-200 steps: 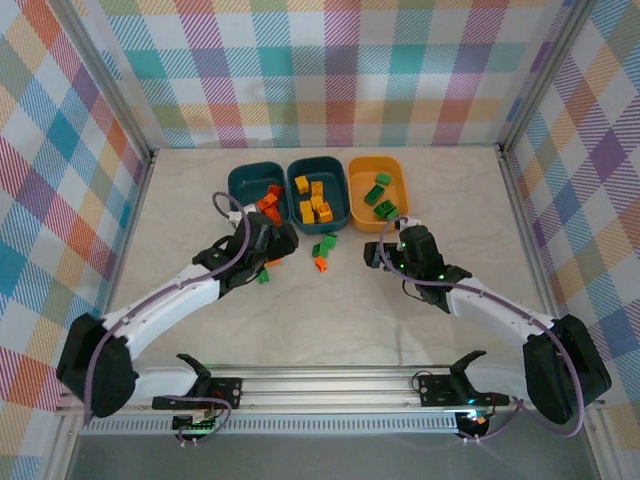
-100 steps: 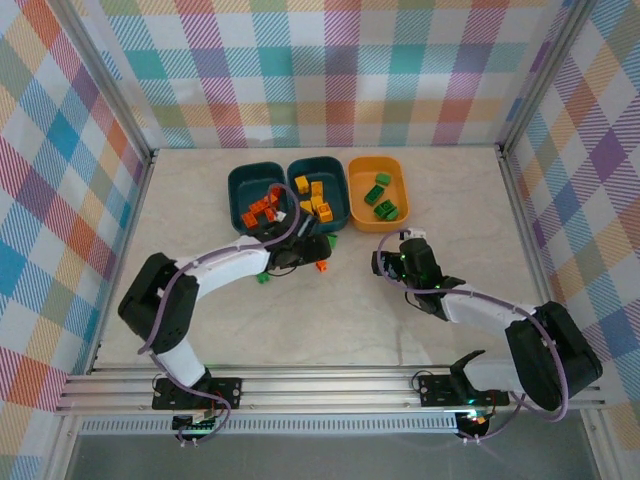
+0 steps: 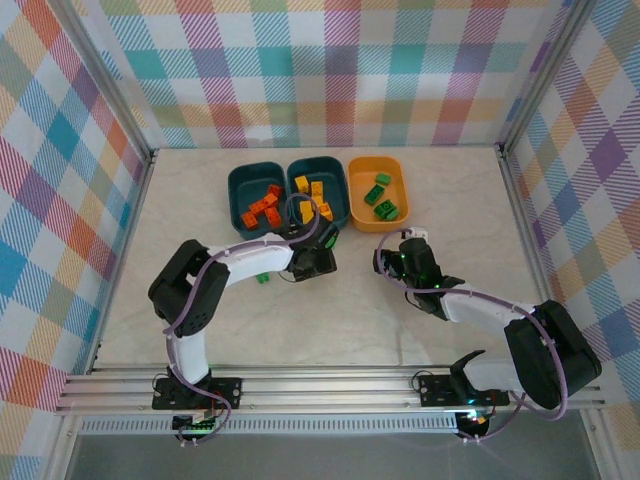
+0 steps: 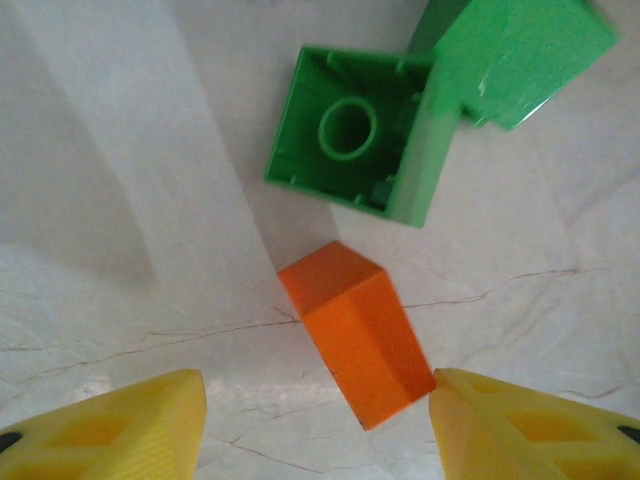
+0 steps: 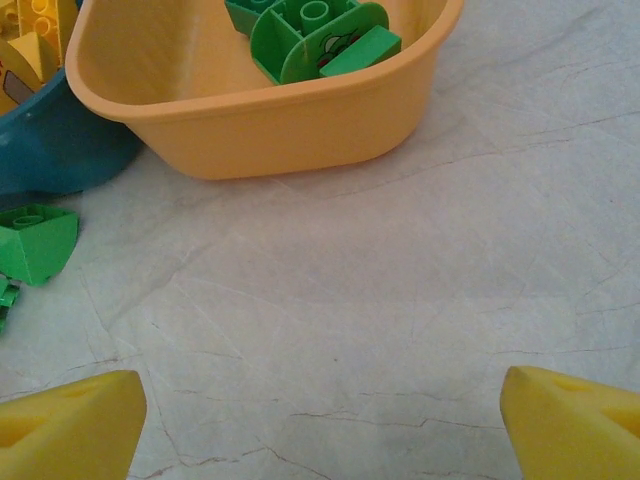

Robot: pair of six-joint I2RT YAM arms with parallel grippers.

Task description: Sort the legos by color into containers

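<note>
An orange lego (image 4: 355,335) lies on the table between the yellow fingers of my left gripper (image 4: 318,395). The right finger (image 4: 520,430) touches the brick's corner, while a gap stays at the left finger (image 4: 110,430), so the jaws are open around it. Two green legos (image 4: 355,135) lie just beyond it. From above, the left gripper (image 3: 313,262) sits below the middle teal container (image 3: 337,195). My right gripper (image 5: 322,400) is open over bare table, in front of the orange-yellow container (image 5: 260,130) holding green legos (image 5: 315,40).
The left teal container (image 3: 237,190) holds orange bricks, the middle one yellow bricks (image 3: 312,195). A green brick (image 3: 262,277) lies beside the left arm, another (image 5: 35,245) near the teal tub (image 5: 50,150). Plaid walls enclose the table.
My left arm has swung right to the orange brick, and its jaws have narrowed around it. The right gripper drew back slightly, then stayed still and open.
</note>
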